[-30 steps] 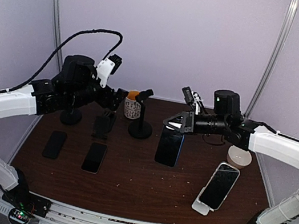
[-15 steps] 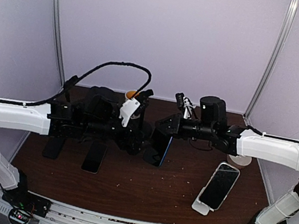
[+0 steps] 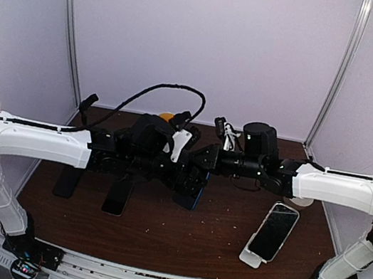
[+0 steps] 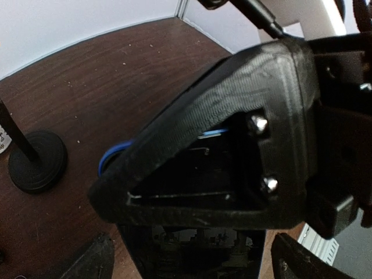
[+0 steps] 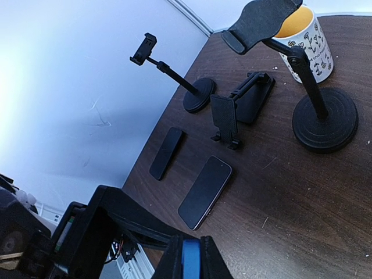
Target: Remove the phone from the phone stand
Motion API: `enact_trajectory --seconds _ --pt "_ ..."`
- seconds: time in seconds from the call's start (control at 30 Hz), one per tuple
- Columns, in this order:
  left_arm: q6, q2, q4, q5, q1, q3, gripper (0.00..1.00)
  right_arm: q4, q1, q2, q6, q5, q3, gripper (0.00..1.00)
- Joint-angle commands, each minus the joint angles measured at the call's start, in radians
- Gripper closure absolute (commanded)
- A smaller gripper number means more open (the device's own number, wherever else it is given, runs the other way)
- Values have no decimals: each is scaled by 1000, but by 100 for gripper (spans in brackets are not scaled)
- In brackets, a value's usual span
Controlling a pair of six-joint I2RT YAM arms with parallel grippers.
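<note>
Right pincer [image 5: 189,259] clamped on the blue-edged phone [image 3: 195,192], middle of the table [image 3: 212,241], left pincer [image 4: 195,264] spread apart, close against the right one, two dark phones [image 5: 204,192] lying flat at left.

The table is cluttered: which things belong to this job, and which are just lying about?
In the job: blue phone, right claw, left claw.
Lying about: flat phone, second flat phone, mug, tall stand, folding stand, clamp stand, propped phone, white stand.
</note>
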Motion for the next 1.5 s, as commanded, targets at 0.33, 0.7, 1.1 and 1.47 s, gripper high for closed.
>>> enact_trajectory --seconds 0.33,0.7,1.1,1.47 --pt "-45 83 1 28 -2 59 3 21 17 -40 9 64 -9 100" --pt "-41 107 23 64 -2 69 23 38 16 -63 -17 46 -31 100" --pt "-19 83 12 40 -2 63 49 30 12 -64 -25 46 -21 84" --pt "-39 48 5 -16 -2 21 58 15 -19 -101 -71 59 -43 33"
